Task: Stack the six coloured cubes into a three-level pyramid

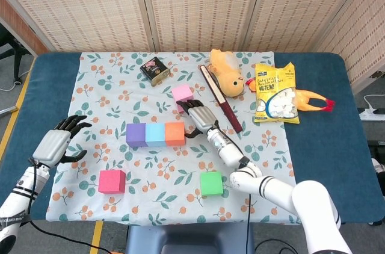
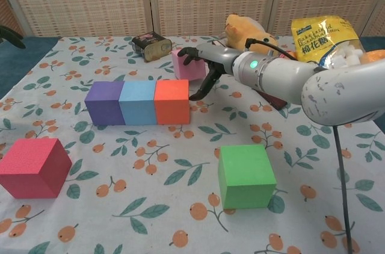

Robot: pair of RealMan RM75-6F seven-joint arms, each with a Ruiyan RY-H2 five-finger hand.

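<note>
— Where do the cubes lie?

— A purple cube (image 1: 135, 134), a blue cube (image 1: 155, 133) and an orange cube (image 1: 175, 133) stand in a row, sides touching, in the middle of the flowered cloth (image 1: 108, 85). A light pink cube (image 1: 182, 94) sits behind the orange end, a green cube (image 1: 211, 183) near the front edge, and a deep pink cube (image 1: 112, 180) at the front left.

— And the right hand?

— The right hand (image 1: 198, 117) has its thumb against the orange cube's right end, pushing the row left. Its fingers (image 2: 187, 53) are spread and hold nothing; in the chest view some reach over the light pink cube's top, and whether they touch it cannot be told.

— The left?

— The left hand (image 1: 57, 141) is well apart from the row, at the cloth's left border, fingers apart, empty.

— Anything else?

— Behind lie a dark tin (image 1: 153, 70), a yellow plush toy (image 1: 227, 73), a snack bag (image 1: 275, 93) and a long dark flat stick (image 1: 219, 96).
</note>
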